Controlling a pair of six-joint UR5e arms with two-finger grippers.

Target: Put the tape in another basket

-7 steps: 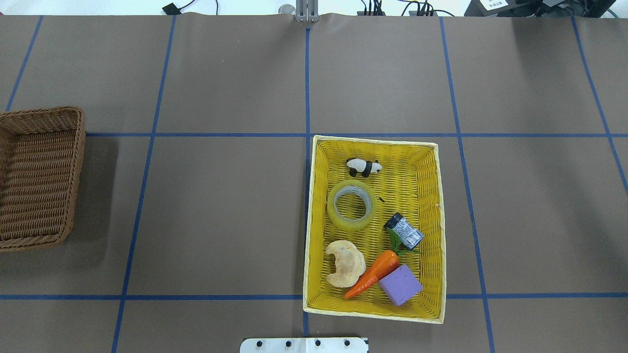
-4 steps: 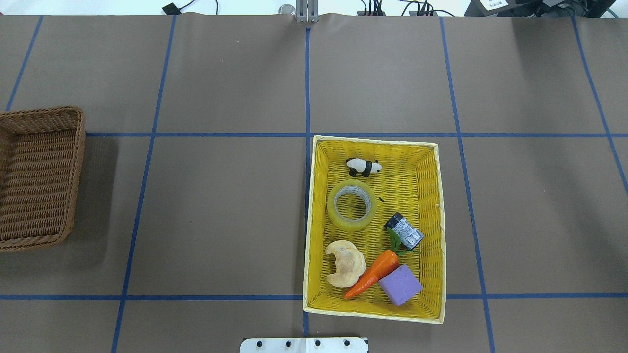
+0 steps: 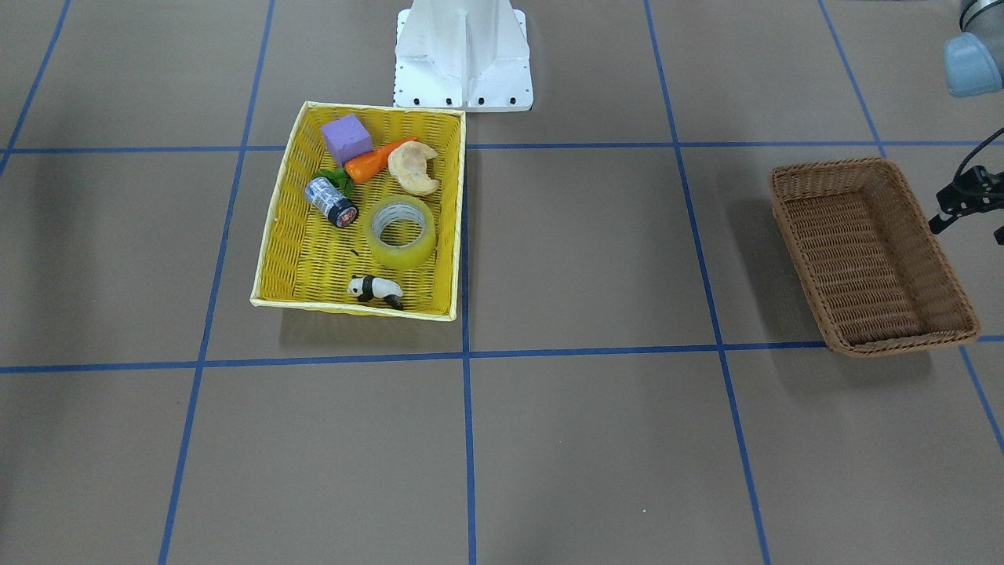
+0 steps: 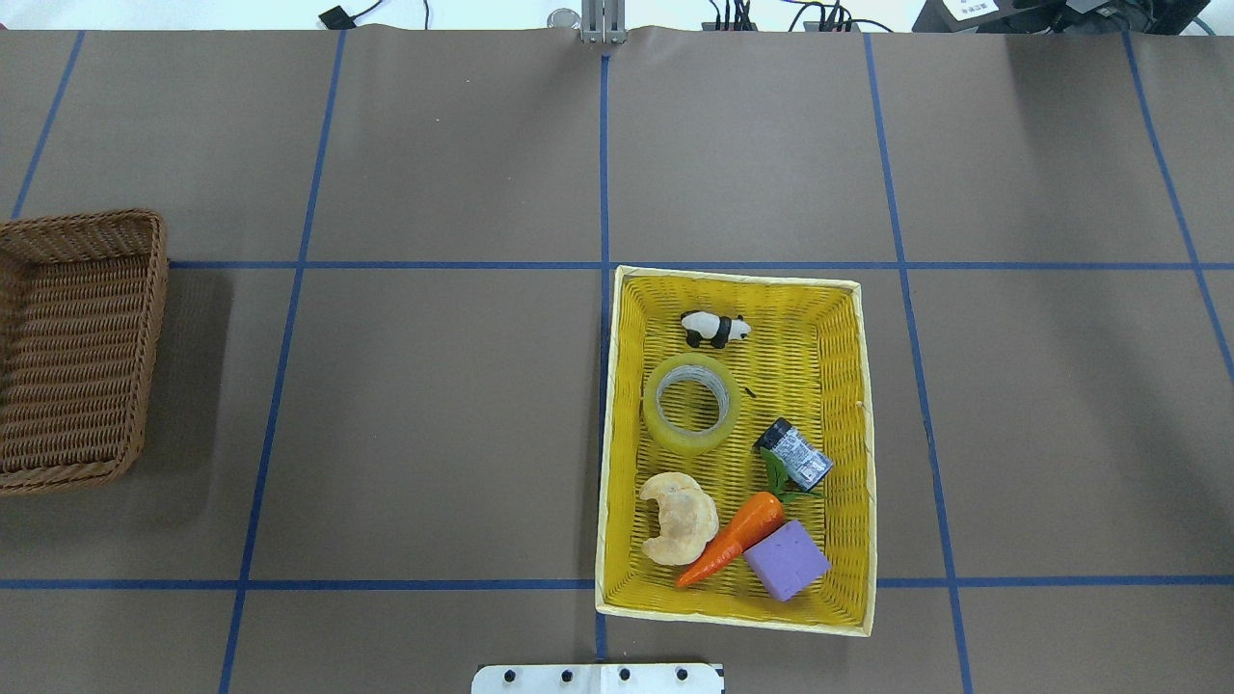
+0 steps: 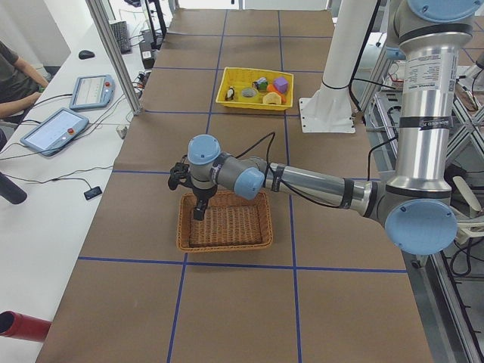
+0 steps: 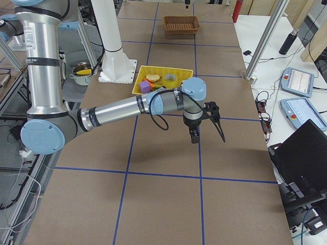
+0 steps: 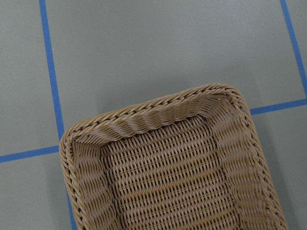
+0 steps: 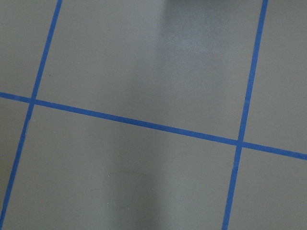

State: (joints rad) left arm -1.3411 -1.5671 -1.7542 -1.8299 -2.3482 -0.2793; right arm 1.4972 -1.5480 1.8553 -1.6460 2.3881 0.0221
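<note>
Brown paper surface (image 4: 434, 405) with blue tape grid, operators' desk along one side.

Left end effector (image 5: 197, 213) hangs over the end rim of the brown basket (image 4: 77, 357). No fingers show in its wrist view, but it is spread open. Right end effector (image 6: 194, 137) hovers over bare surface, off to the side of the yellow basket (image 4: 848, 386). It shows only in the side view, and it too is spread open. Neither carries anything that I can see.

Tape (image 4: 689, 441) lies flat, core hole up, in the yellow basket near its left wall. It sits between the panda figurine (image 4: 714, 329) and the croissant (image 4: 680, 519), with the grey can (image 4: 793, 455) just beside it. Carrot (image 4: 733, 551) and purple block (image 4: 786, 560) lie at the robot-side end. The brown basket is well apart at the far left and holds nothing.

Step, as I judge it: pre-reach, tape not yet picked. The next move calls for one arm to travel over the yellow basket and come down on the roll. One finger probably goes into the core and one outside, clear of the wall and the panda. Then lift and carry it left.

Versus the earlier overhead frames: no change, all items are in the same spots and no arm is in that view.
</note>
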